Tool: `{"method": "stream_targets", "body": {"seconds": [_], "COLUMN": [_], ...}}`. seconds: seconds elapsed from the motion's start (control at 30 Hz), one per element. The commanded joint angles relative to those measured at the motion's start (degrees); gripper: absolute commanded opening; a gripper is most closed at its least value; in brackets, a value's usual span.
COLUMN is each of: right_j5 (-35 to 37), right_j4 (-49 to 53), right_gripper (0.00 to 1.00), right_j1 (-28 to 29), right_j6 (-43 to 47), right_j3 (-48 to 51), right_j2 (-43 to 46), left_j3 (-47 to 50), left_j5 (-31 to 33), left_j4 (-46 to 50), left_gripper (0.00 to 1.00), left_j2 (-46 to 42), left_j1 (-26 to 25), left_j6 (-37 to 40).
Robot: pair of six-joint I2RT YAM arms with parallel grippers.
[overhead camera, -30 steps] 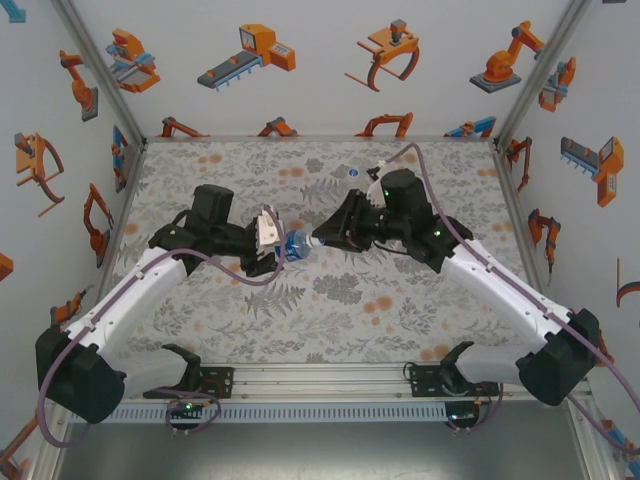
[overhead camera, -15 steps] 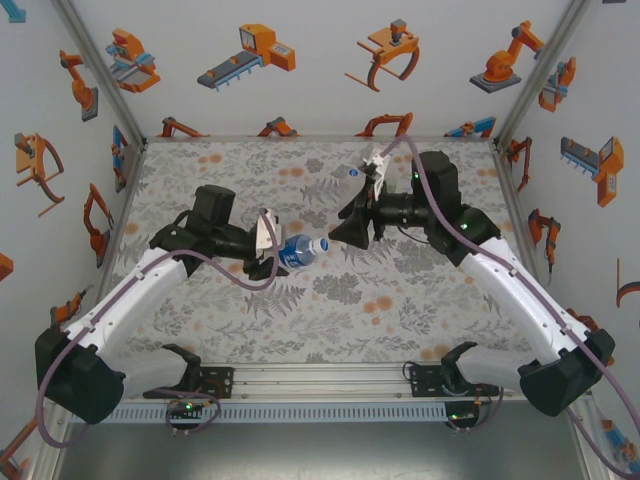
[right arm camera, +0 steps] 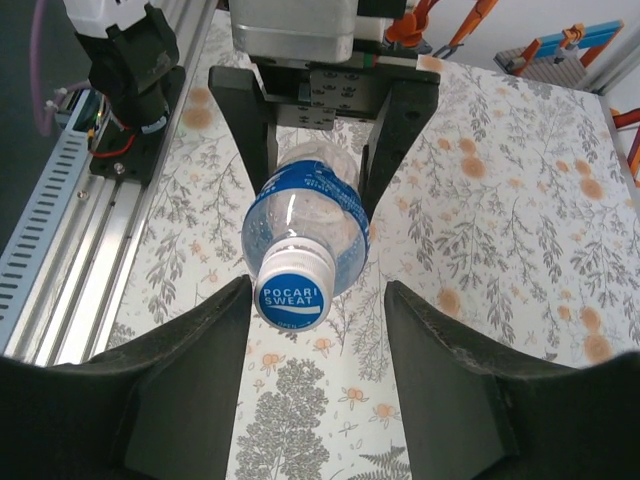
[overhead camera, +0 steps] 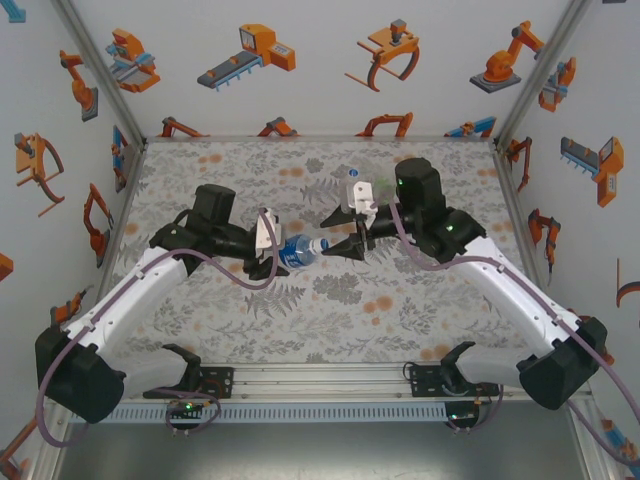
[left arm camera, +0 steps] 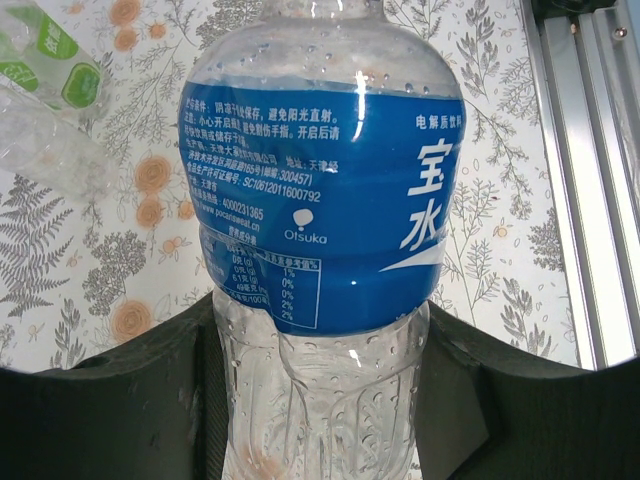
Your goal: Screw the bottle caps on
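Bottle (overhead camera: 297, 250) is horizontal above mid tabletop (overhead camera: 330, 310), neck toward the right arm. Left gripper (overhead camera: 268, 248): fingers (left arm camera: 130, 400) either side of the bottle's lower body, touching it. Cap (right arm camera: 293, 288) sits on the neck, between the right gripper (right arm camera: 318, 295) fingers (right arm camera: 190, 360), with a gap on one side. A second bottle (left arm camera: 50, 45) and a third bottle (left arm camera: 40, 140) stand just beside each other on the tabletop, beyond the gripped one
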State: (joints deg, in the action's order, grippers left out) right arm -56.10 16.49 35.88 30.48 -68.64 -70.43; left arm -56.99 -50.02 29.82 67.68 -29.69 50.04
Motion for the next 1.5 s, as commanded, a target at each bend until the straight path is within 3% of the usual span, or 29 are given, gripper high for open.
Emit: {"method": "stream_targets", "body": {"seconds": [0.0,0.4,0.57,0.63,0.73,0.87,1.03,1.1,1.27,1.37,1.47], "right_j5": [-1.41,-1.98,1.37,4.23,12.24,22.86,26.08,27.24,30.46,29.29,27.55], "right_j4": [1.25,2.46,1.85,-2.06,-8.48,-9.99,-10.56,-7.15,-5.83,-3.92,-1.91], "right_gripper": [0.51,0.35,0.18,0.09,0.0,0.0,0.0,0.0,0.0,0.32,0.52], "right_j1": [0.42,1.03,1.12,1.12,1.12,1.12,1.08,1.45,1.96,1.74,1.27], "right_j6": [4.12,4.06,-0.92,-9.36,-30.53,-61.85,-97.92,-103.64,-103.34,-93.7,-79.2], "right_j3": [0.48,-0.17,0.34,1.58,3.41,4.45,7.46,7.27,6.68,3.76,0.99], "right_j2": [0.1,-0.86,-0.66,-0.25,-0.36,-1.35,-3.97,-4.42,-3.63,-3.89,-2.6], "left_j3": [-1.8,-1.9,-1.84,-1.93,-1.71,-1.13,-0.8,-0.57,-0.71,-0.63,-1.03], "left_j5": [-1.75,-2.01,-2.06,-2.05,-1.88,0.03,2.71,3.54,3.13,2.62,1.06], "left_j4": [0.76,0.58,0.1,-0.02,-0.97,-3.24,-5.11,-5.54,-5.69,-5.74,-4.49], "left_gripper": [0.0,0.0,0.0,0.0,0.0,0.0,0.0,0.0,0.0,0.0,0.0], "left_j2": [0.08,0.68,0.82,0.88,0.89,0.97,1.06,1.09,1.41,1.57,1.55], "left_j1": [-0.06,-0.1,0.05,0.01,0.11,0.36,0.57,0.6,0.58,0.57,0.52], "left_j6": [0.03,-0.39,-0.67,-0.8,-1.55,-3.19,-4.71,-5.0,-5.28,-5.36,-4.3]}}
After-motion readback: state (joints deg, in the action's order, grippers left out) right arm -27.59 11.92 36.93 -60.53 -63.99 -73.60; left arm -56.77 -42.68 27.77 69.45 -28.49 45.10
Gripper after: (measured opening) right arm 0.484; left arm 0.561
